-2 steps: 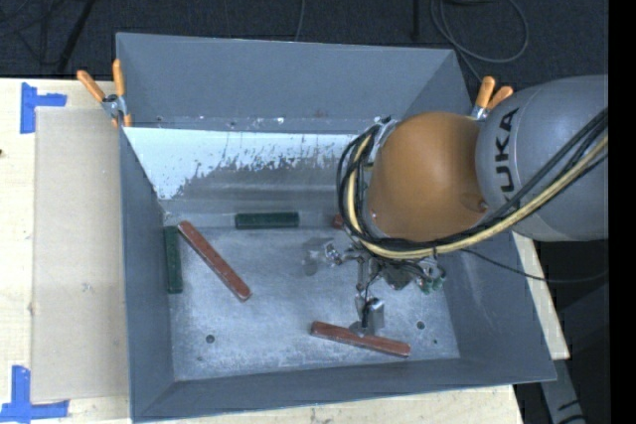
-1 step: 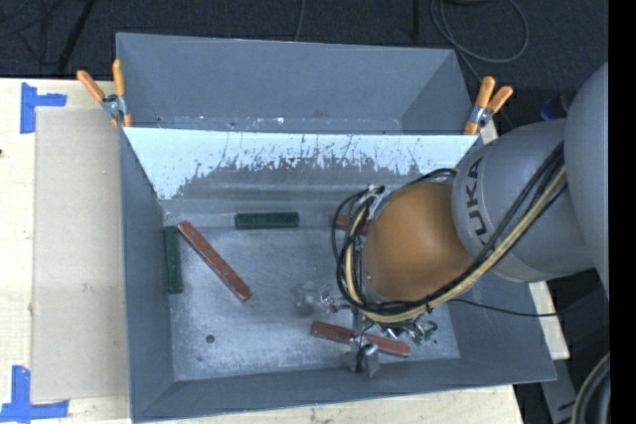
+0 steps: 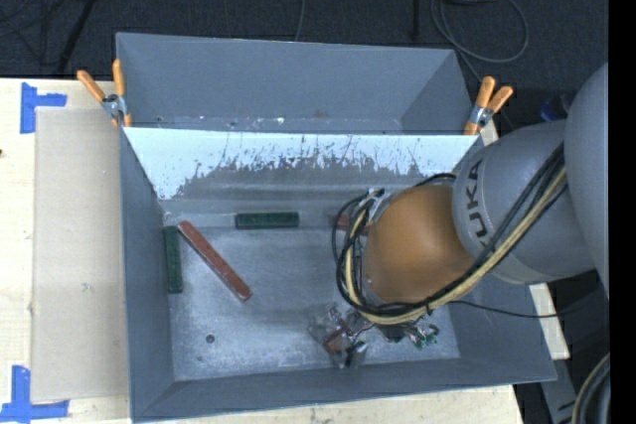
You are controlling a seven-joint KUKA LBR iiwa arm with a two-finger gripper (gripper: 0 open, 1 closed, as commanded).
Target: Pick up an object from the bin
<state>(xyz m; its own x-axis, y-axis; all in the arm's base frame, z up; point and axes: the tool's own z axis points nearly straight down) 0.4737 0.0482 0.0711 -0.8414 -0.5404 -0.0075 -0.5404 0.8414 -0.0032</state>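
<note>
One pincer (image 3: pixel 343 341) sat low at the near right of the bin (image 3: pixel 298 94), the reach seemingly in hand.
Under the arm's orange cover (image 3: pixel 417 243), a small reddish-brown bit (image 3: pixel 338 345) seemed to lie at its tip, too small to be sure; whether the pincer was apart or together could not be told. Farther left lay a brown-red bar (image 3: pixel 214 261), a dark green bar (image 3: pixel 174 261) and, farthest, a second green bar (image 3: pixel 266 220). Next likely called for closing and a straight lift.

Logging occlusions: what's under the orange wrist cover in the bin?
The gripper shows past the orange cover, near the front wall of the bin. The floor directly under the cover is hidden, so anything lying there can't be told.
</note>
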